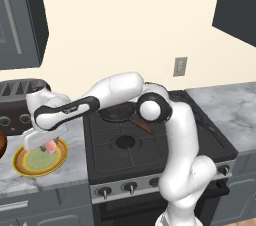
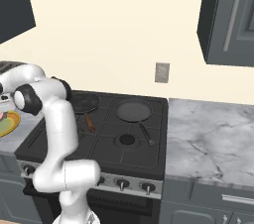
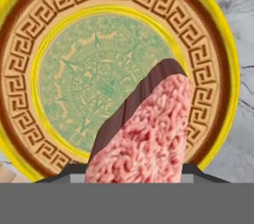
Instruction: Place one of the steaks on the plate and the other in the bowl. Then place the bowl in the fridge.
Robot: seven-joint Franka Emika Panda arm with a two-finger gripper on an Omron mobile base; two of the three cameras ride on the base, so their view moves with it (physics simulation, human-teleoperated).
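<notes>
The plate (image 3: 64, 25), yellow-rimmed with a Greek-key band and a green carved-calendar centre, lies near the worktop's (image 1: 75, 170) front edge, left of the stove (image 1: 150, 145). The gripper (image 1: 44, 144) grasps a steak (image 3: 149, 139) just above it. No readable writing.

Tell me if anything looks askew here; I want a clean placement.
The steak isn't flat: it stands tilted between the gripper fingers above the plate, toward one side of it. Two pans sit on the stove, apparently in order.
</notes>
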